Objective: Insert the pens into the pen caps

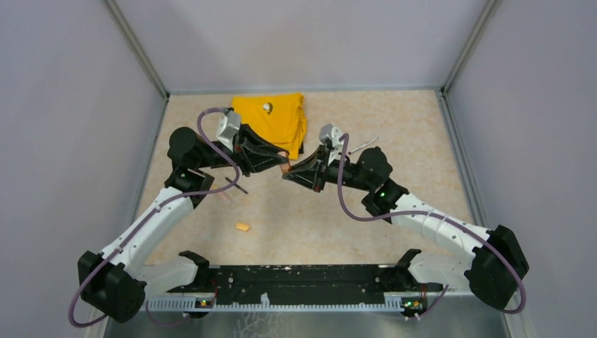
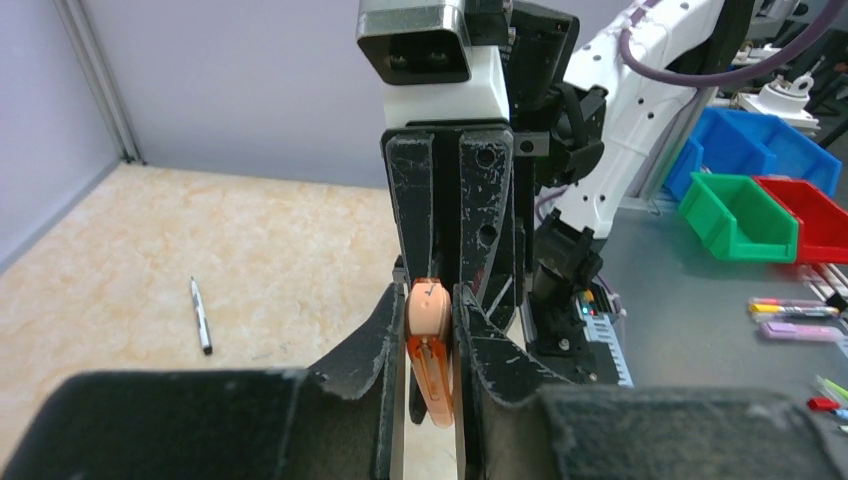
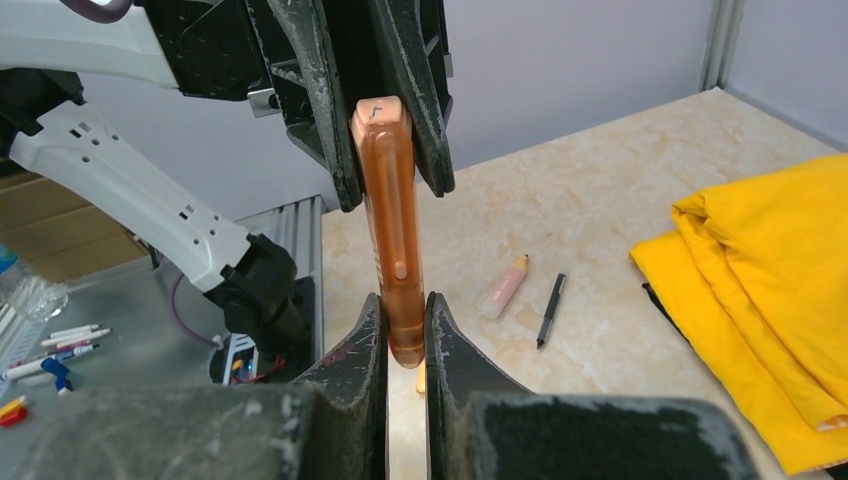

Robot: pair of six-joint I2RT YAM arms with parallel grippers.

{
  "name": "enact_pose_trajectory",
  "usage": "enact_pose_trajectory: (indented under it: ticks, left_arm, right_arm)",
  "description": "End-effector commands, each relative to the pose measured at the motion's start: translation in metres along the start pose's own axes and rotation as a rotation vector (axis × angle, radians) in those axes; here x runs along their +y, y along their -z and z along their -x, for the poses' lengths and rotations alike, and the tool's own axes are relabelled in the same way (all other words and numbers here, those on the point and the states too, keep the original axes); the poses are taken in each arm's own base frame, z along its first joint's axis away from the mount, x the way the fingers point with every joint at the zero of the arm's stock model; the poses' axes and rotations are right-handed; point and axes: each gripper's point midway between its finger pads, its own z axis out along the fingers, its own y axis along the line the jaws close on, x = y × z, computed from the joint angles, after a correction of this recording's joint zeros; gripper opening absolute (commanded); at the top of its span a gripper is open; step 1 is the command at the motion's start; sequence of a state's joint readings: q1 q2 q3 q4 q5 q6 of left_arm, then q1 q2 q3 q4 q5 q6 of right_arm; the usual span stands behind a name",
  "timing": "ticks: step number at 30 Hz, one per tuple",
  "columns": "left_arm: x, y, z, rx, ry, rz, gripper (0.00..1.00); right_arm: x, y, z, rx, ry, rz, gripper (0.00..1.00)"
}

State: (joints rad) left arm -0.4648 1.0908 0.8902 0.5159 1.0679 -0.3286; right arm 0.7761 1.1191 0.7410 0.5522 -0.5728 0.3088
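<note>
Clamping narrowly on opposite ends of one translucent orange plastic marker [image 3: 388, 200], the left end effector [image 2: 428, 310] and right end effector [image 3: 405, 310] hold it suspended between them above the beige worktop [image 1: 296, 239]. It looks light, stiff and slick, so a grip square across the barrel should resist twisting. Beyond lie a pale orange marker [image 3: 507, 285], a thin dark pen [image 3: 548, 310], a stubby orange cap [image 1: 242, 227] and a folded yellow cloth [image 3: 780, 270].

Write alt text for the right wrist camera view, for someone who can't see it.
An orange marker is held between both grippers mid-frame: the right gripper clamps its near end, the left gripper its far end. Behind, on the beige table, lie a pale peach marker, a dark pen and a folded yellow cloth.
</note>
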Motion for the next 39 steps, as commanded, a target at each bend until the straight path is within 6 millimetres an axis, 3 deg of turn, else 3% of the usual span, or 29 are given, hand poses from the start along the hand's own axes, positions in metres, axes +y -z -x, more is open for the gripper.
enact_pose_trajectory:
  ticks: [1,9,13,15,17,20,23,25,28,34,35,39]
  left_arm:
    - [-0.024,0.000,-0.042,0.111,0.136,-0.150,0.00]
    - [-0.027,-0.002,-0.047,0.121,0.151,-0.166,0.00]
    - [-0.024,-0.003,-0.048,0.117,0.144,-0.145,0.00]
    - [-0.024,-0.003,-0.047,0.109,0.136,-0.137,0.00]
    - [-0.025,-0.002,-0.043,0.095,0.122,-0.128,0.01]
    - [-0.025,-0.001,-0.037,0.063,0.093,-0.104,0.12]
    - [-0.026,0.001,-0.036,0.049,0.083,-0.089,0.31]
    - [-0.026,0.001,-0.034,0.044,0.083,-0.085,0.50]
    - [-0.025,0.002,-0.029,0.031,0.079,-0.079,0.68]
    - [-0.015,0.009,-0.024,0.010,0.059,-0.001,0.75]
    - [-0.012,0.010,-0.024,0.009,0.054,0.020,0.80]
    - [0.012,0.013,-0.024,0.005,0.048,0.164,0.84]
  right_arm:
    - [0.032,0.014,0.177,-0.497,0.239,-0.017,0.00]
    - [0.054,0.030,0.229,-0.618,0.304,0.009,0.00]
    - [0.062,0.029,0.236,-0.594,0.335,0.038,0.00]
    - [0.052,0.019,0.218,-0.509,0.332,0.022,0.00]
    - [0.041,0.009,0.187,-0.387,0.316,0.017,0.00]
    - [0.026,0.004,0.134,-0.232,0.265,0.010,0.00]
    - [0.016,0.012,0.094,-0.161,0.218,-0.026,0.00]
    - [0.009,0.020,0.077,-0.134,0.199,-0.066,0.00]
    - [0.001,0.029,0.049,-0.057,0.172,-0.113,0.00]
    - [-0.027,0.052,0.008,0.041,0.102,-0.290,0.00]
    - [-0.033,0.056,0.004,0.046,0.091,-0.330,0.00]
    - [-0.055,0.069,-0.012,0.078,0.055,-0.467,0.00]
